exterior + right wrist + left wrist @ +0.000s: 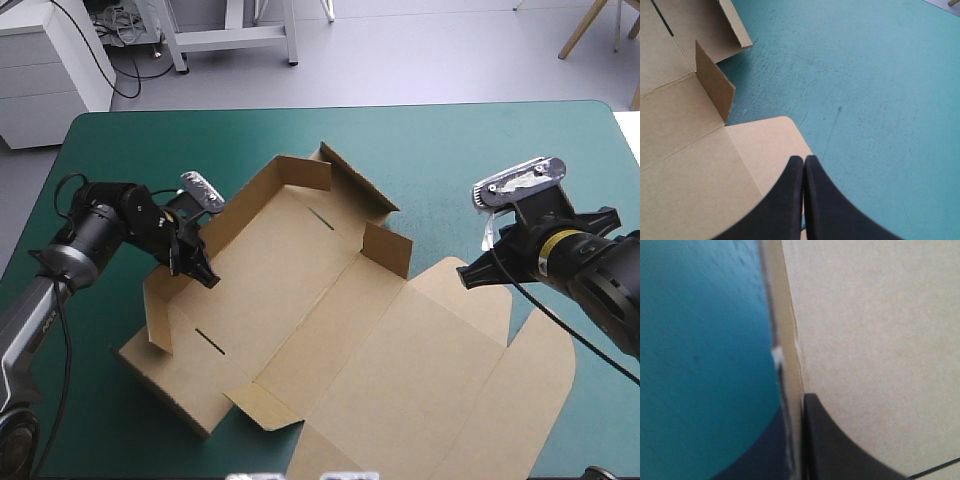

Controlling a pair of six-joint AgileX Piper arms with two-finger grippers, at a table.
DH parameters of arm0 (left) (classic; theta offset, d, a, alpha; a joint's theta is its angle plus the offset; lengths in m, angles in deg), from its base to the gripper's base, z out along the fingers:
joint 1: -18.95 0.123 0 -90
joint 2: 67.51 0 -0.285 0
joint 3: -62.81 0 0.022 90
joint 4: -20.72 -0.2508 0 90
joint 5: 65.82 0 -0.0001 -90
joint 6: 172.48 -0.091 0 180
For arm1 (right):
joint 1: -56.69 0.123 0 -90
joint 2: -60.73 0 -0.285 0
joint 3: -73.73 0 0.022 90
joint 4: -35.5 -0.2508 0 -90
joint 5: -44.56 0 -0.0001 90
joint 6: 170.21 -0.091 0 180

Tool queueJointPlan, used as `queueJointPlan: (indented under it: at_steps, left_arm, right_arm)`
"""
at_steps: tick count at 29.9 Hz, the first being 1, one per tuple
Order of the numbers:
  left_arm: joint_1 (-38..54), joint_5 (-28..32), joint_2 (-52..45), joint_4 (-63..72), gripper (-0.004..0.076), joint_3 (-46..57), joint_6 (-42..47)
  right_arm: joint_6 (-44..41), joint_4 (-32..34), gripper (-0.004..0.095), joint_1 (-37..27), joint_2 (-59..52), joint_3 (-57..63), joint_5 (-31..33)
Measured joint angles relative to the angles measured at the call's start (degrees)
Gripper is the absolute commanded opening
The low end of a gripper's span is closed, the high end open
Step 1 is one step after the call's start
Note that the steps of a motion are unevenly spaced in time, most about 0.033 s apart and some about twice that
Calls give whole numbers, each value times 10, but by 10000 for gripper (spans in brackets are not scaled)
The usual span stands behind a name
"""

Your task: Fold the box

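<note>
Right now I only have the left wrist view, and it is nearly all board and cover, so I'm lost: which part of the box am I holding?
Observer: Your left fingers are shut on the long side wall of the box, on the side toward the table's left edge. That wall stands raised.
Operator: Where is the other arm?
Observer: The right fingers are shut on nothing, over a rounded corner of the lid.
Operator: Is the lid up?
Observer: No, it lies flat on the teal-green cover.
</note>
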Motion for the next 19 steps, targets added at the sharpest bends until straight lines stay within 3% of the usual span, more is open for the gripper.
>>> queueJointPlan:
  at_steps: [11,19]
  left_arm:
    - [-190,155,2,-218,-10,-39,14]
    - [-256,248,4,-354,-10,-40,12]
  right_arm:
    - [-45,55,-19,0,0,0,-1]
    - [-51,62,-19,0,0,0,-1]
